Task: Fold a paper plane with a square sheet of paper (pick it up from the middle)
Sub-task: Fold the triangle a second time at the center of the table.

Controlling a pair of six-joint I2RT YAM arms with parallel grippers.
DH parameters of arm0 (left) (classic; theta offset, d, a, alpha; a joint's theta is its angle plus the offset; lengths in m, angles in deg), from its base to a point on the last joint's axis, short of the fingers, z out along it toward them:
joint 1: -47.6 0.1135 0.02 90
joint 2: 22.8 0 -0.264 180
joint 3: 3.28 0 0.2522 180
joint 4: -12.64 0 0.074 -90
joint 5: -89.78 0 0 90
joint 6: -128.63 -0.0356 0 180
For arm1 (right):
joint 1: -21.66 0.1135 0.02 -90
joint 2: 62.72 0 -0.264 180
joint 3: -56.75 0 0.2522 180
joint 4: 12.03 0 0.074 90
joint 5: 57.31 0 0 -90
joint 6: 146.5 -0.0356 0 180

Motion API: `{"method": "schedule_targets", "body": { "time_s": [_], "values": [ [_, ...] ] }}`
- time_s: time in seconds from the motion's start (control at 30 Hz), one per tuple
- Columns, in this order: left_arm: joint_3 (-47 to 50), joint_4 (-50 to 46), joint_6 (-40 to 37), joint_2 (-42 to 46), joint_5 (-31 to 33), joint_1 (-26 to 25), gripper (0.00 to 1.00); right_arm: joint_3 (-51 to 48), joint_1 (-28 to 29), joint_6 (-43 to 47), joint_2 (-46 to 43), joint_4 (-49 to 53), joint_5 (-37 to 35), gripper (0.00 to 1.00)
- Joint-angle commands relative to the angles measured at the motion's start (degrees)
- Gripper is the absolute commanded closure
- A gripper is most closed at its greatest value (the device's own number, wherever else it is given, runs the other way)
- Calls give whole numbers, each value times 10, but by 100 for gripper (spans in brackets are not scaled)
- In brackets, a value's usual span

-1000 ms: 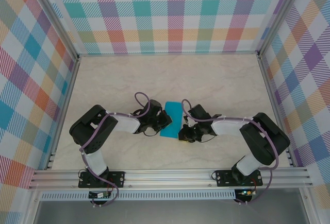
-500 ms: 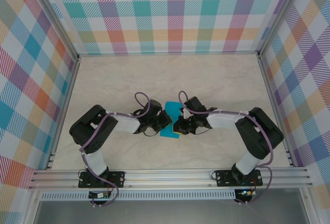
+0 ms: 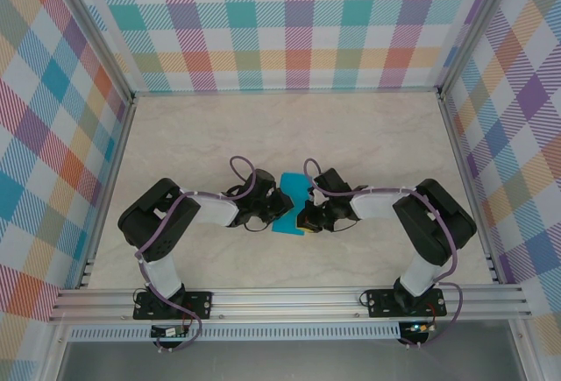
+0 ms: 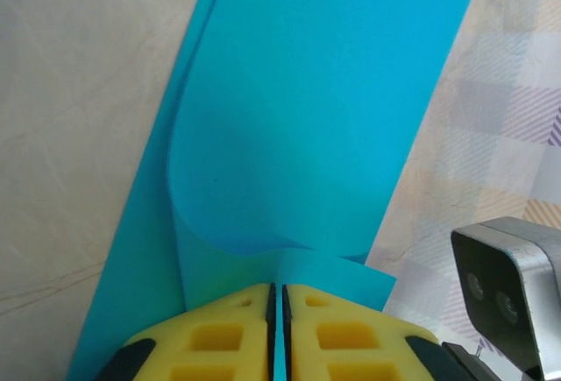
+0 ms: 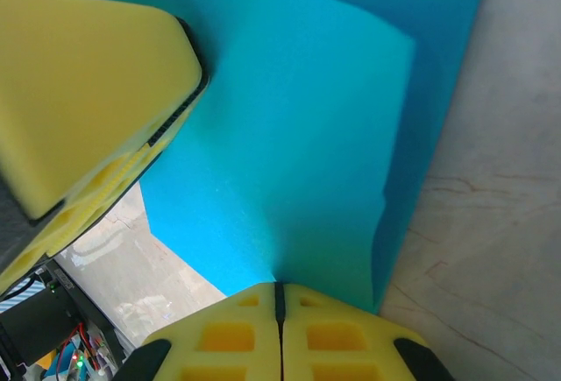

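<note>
Marble-look pale surface [image 3: 368,136] lies open on the far side and out to both flanks, boxed by plaid walls [image 3: 298,22] and an aluminium rail [image 3: 289,302] along the near edge. From above I see the left arm [image 3: 188,215] and the right arm [image 3: 412,210] bent inward, wrists nearly meeting a little nearer than the middle, so room between them is tight.

The square sheet of paper [image 3: 294,190] sits between the two wrists. From above its sides are partly covered by the black wrists, and I can't make out the fingertips there.

On the left wrist camera the sheet [image 4: 307,118] bows up in a loose curl over a flatter layer. The left jaws are pressed together on its near edge, with only a sliver between the yellow pads [image 4: 219,337]. A grey camera housing [image 4: 504,285] pokes in at lower right.

On the right wrist camera the right jaws are fully closed, pinching the sheet [image 5: 298,153], with the other arm's yellow pad [image 5: 88,92] close by at upper left. The sheet's far edges are cut off by the frame.
</note>
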Motion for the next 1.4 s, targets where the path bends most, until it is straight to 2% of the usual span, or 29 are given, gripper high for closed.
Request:
{"method": "schedule_targets", "body": {
  "time_s": [0.0,0.17,0.3,0.47,0.77,1.37],
  "values": [
    [-10,-31,-14,29,-2,-7,83,-19,1,2,24,52,-34,96],
    [-17,-31,-25,33,-2,-14,79,-10,1,5,27,63,-39,96],
    [-16,-12,-21,10,-4,-14,79,-6,1,9,27,68,-40,96],
    [-24,-38,-28,-15,26,-11,82,-11,1,12,27,74,-42,96],
    [-15,-43,-26,-29,41,19,87,-6,1,30,26,104,-58,100],
    [-68,-131,-57,-42,37,86,87,5,1,36,28,120,-65,100]
  ]
}}
